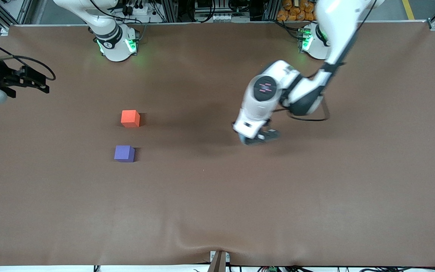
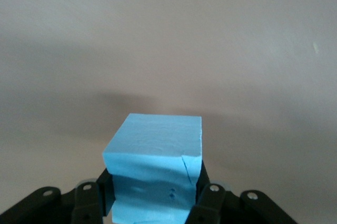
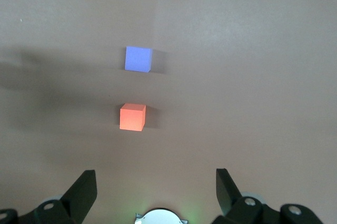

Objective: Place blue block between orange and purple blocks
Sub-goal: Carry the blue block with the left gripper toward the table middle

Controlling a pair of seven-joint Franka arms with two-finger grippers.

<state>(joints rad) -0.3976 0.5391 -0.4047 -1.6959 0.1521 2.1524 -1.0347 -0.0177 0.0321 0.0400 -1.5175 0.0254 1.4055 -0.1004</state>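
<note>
With the blue block (image 2: 152, 155) clamped in the left gripper (image 1: 257, 139), the target gap sits at nine o'clock.
Orange block (image 1: 130, 118) and purple block (image 1: 124, 153) stand apart; the right gripper (image 3: 155, 192) waits, jaws wide and empty.

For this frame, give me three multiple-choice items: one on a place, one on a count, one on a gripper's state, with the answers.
1. Where is the purple block relative to the orange block?
A. Nearer the front camera
B. Stacked on it
C. Touching its side

2. How many blocks rest on the table?
A. Two
B. Three
C. None

3. What is the left gripper doing?
A. Hanging open with nothing in it
B. Shut on the blue block
C. Shut on the orange block

Answers:
1 A: purple sits lower in the front view, with bare table between them.
2 A: only orange and purple lie there.
3 B: its fingers clamp the blue block's sides; the right gripper waits open above the table near the two blocks.
</note>
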